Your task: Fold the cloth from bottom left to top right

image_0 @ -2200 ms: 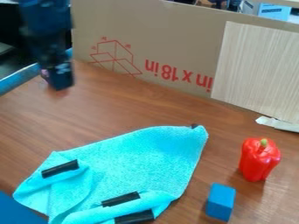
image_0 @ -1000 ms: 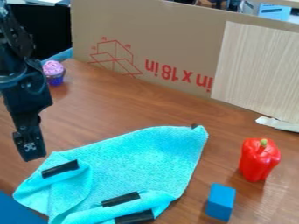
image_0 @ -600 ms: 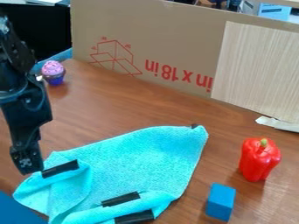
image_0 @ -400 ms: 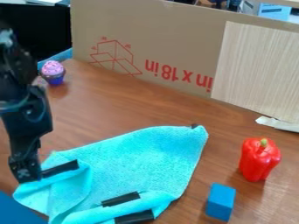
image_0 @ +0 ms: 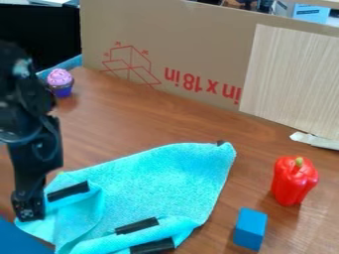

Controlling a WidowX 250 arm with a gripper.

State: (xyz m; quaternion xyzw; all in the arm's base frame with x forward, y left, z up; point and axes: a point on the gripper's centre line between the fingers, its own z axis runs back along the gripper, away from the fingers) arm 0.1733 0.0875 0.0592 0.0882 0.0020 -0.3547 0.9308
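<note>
Across the top I see a cardboard panel (image_0: pixel 198 49) with red print, and a pale wood-grain board (image_0: pixel 291 79) against it at right. Below runs a brown wooden tabletop (image_0: pixel 145 119). My upper left is dark; a light-blue box (image_0: pixel 310 13) sits upper right.

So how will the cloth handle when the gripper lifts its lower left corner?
The cloth looks floppy: its near edge already curls over in soft folds, so it will probably sag from a pinch. The fuzzy surface suggests decent grip. The black strips on it look flat and smooth, so those patches may bend less and slip more.
</note>
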